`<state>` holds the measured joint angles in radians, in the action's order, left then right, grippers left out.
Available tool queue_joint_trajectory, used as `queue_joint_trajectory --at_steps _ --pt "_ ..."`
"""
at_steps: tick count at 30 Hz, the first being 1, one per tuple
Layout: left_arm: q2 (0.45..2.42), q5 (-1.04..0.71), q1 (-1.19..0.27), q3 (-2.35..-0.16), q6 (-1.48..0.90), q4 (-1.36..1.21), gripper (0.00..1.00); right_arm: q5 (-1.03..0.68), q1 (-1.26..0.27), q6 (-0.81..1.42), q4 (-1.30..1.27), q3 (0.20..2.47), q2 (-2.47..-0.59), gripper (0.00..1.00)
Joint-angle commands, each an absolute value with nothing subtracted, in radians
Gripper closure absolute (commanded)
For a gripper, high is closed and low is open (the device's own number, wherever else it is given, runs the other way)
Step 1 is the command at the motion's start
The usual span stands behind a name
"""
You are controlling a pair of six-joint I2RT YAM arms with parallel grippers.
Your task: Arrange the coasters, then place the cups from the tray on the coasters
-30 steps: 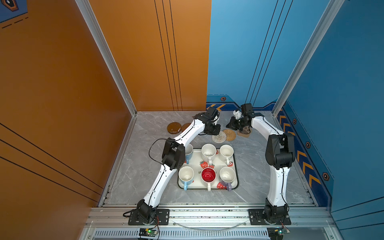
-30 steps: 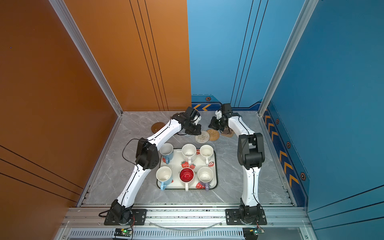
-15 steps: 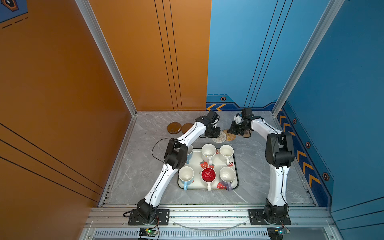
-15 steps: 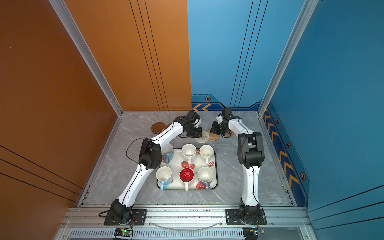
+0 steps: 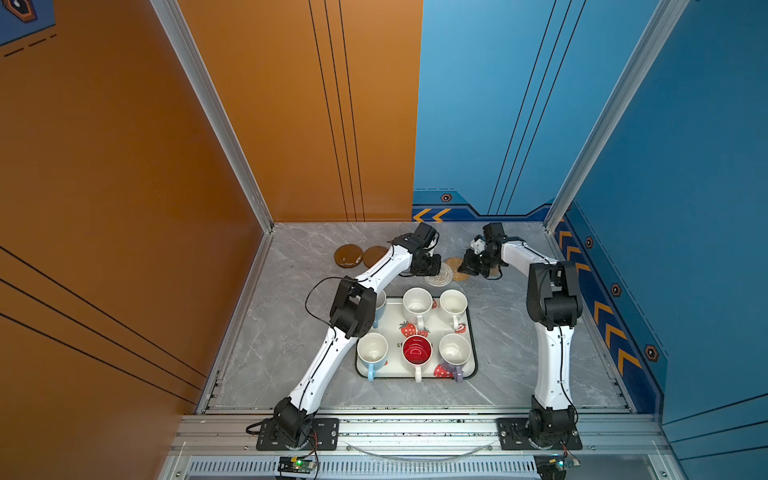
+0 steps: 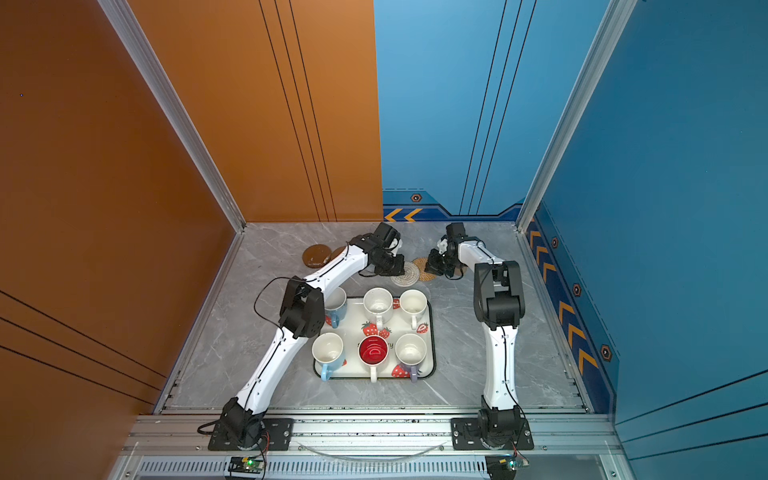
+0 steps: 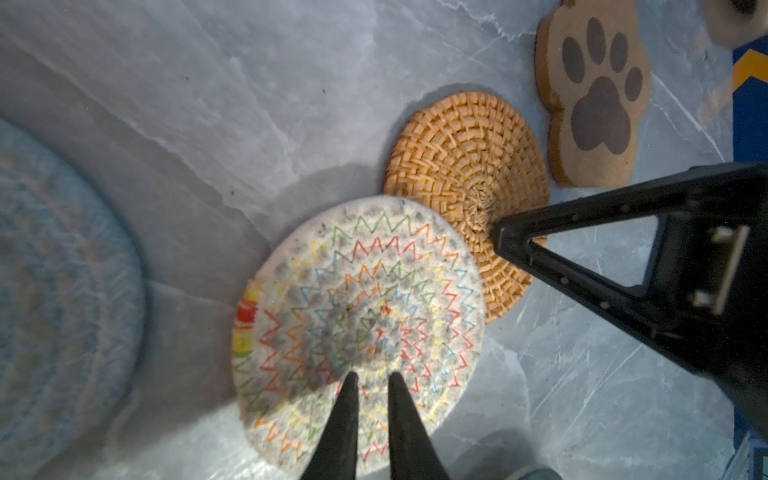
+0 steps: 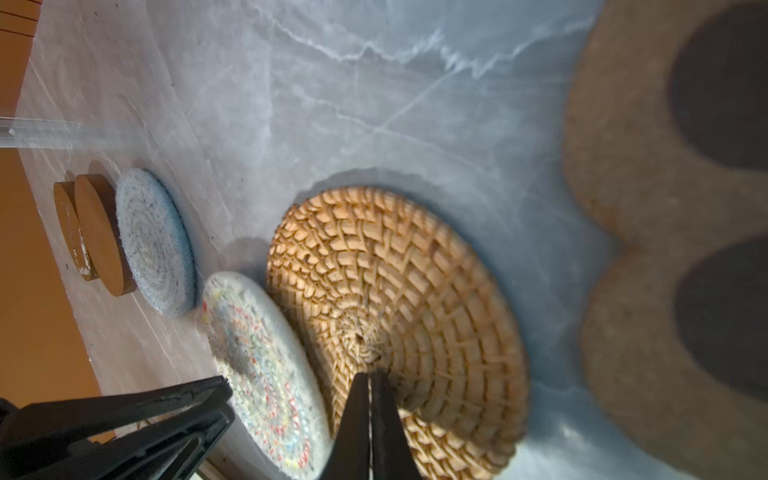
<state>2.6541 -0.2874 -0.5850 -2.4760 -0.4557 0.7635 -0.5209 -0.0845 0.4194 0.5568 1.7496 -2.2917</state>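
While all six cups point(image 5: 417, 301) wait on the tray point(image 5: 474, 345), the coasters point(image 5: 348, 255) lie along the far side, cream coaster point(image 7: 357, 316) overlapping tan coaster point(image 8: 395, 311), so arranging looks unfinished. Left gripper point(image 7: 371, 376) and right gripper point(image 8: 369, 374), the left slightly open, the right closed, both empty, rest their tips on those two.

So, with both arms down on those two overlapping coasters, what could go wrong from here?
1. The cream coaster overlaps the tan woven coaster; with the left fingers on one and the right fingers on the other, sliding either may drag both.
2. Both sets of fingers work close together and could collide.
3. The paw-print coaster sits near the tan one and could get bumped.
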Motion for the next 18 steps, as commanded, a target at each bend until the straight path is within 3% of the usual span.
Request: queue_joint_trajectory --at_steps 1,18 --pt "2.686 -0.265 -0.569 -2.465 -0.466 0.752 0.84 -0.471 -0.071 0.428 0.570 1.761 -2.344 1.00" --pt "2.718 -0.252 -0.539 -2.480 -0.497 0.703 0.85 -0.465 -0.030 0.421 0.579 1.752 -2.333 1.00"
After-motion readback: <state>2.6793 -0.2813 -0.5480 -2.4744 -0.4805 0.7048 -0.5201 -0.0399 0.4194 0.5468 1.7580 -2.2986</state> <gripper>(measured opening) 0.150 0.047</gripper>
